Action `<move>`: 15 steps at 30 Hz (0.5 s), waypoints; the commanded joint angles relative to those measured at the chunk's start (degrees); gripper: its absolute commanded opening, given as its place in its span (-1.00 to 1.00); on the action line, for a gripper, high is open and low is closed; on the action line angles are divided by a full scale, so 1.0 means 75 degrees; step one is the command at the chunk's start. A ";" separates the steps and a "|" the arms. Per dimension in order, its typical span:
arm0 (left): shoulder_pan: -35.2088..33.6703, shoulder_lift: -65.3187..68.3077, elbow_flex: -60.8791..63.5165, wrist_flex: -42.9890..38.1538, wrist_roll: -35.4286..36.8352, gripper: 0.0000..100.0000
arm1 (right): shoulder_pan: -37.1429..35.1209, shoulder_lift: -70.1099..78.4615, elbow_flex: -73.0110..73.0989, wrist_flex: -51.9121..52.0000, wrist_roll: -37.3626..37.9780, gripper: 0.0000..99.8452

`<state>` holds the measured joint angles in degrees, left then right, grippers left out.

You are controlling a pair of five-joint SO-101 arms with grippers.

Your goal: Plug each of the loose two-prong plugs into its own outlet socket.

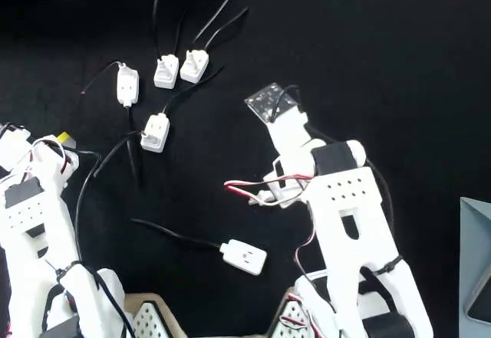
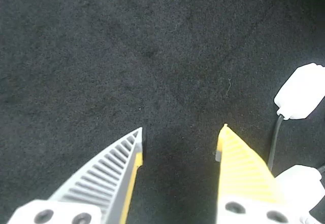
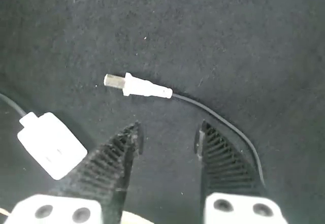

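Plug (image 3: 144, 87) lies just beyond the right pincer (image 3: 168, 130), wide like the left pincer (image 2: 181, 130); straddle its body squarely, clear of the prongs.

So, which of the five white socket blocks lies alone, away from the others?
The socket block lowest in the high view, with its slots facing up. The other four sit grouped near the top left.
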<state>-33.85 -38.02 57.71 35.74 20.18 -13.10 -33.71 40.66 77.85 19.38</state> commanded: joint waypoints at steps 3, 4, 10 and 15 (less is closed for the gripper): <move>0.0006 -0.0188 -0.0111 -0.0141 0.0012 -0.52 | 0.0094 -0.0193 -0.0018 0.0316 -0.0563 -0.66; 0.0006 -0.0188 -0.0111 -0.0141 0.0012 -0.52 | 0.0094 -0.0170 -0.0018 0.0340 -0.1090 -0.66; 0.0006 -0.0188 -0.0111 -0.0141 0.0012 -0.52 | 0.0117 -0.0147 -0.0158 0.0082 -0.5357 -0.65; -0.0006 -0.0199 -0.0111 -0.0141 0.0012 -0.52 | -0.0070 -0.0135 -0.0076 -0.0434 -0.7232 -0.65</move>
<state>-33.85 -38.02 57.71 35.74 20.18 -13.19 -33.80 40.66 76.88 -26.68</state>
